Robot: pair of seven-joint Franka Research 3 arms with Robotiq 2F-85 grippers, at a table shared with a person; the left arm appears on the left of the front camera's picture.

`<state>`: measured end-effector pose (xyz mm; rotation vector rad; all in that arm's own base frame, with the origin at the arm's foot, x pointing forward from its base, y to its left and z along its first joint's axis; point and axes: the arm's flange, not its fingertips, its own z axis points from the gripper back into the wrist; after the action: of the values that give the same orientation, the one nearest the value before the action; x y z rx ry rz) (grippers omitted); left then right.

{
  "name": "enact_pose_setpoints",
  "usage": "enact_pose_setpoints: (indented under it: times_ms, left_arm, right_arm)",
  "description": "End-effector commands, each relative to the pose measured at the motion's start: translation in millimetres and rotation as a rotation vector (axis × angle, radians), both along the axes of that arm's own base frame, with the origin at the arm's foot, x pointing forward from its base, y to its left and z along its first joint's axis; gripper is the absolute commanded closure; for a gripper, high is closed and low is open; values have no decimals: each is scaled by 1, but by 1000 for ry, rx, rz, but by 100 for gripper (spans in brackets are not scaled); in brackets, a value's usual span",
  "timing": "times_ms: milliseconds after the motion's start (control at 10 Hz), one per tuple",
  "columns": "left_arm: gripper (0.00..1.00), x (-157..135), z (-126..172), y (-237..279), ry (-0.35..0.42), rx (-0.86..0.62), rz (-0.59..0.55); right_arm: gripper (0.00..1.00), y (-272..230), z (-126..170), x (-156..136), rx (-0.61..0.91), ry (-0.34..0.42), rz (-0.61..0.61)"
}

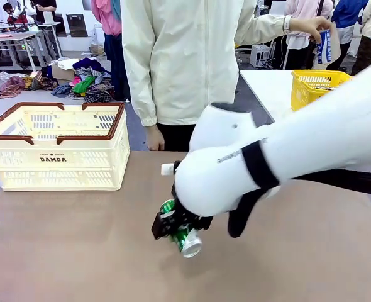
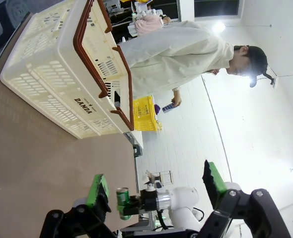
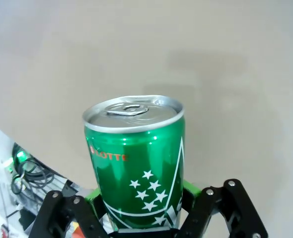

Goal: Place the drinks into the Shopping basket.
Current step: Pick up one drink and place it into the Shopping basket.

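Front view: brown table (image 1: 78,251), clothes heap (image 1: 85,85) behind; right fingers (image 3: 67,213) clamp green can (image 1: 184,238); left fingers (image 2: 98,191) apart.

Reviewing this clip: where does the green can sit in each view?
Front: green can, lower centre, tilted in the right claw.
Left wrist: green can, bottom edge, left of centre, small and far.
Right wrist: green can, centre, close up.
Shared landmark: the right claw gripping it.
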<state>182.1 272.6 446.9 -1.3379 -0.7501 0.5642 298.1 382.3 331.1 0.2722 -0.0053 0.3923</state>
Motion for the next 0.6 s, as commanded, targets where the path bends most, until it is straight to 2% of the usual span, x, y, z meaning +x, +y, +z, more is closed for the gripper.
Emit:
enact_pose_setpoints:
  times_ms: [0, 200, 300, 400, 500]
  left_arm:
    - [0, 0, 1, 1, -24, 1, -2]
    - [0, 0, 1, 1, -24, 1, -2]
    - [0, 0, 1, 1, -24, 1, -2]
    - [0, 0, 1, 1, -24, 1, -2]
    - [0, 0, 1, 1, -24, 1, -2]
  right_arm:
    - [100, 12, -9, -1, 29, 11, -10]
    - [100, 24, -31, -11, 14, 21, -1]
    - [41, 24, -36, -14, -3, 9, 17]
    - [0, 25, -35, -15, -1, 13, 1]
    - [0, 26, -33, -16, 5, 12, -11]
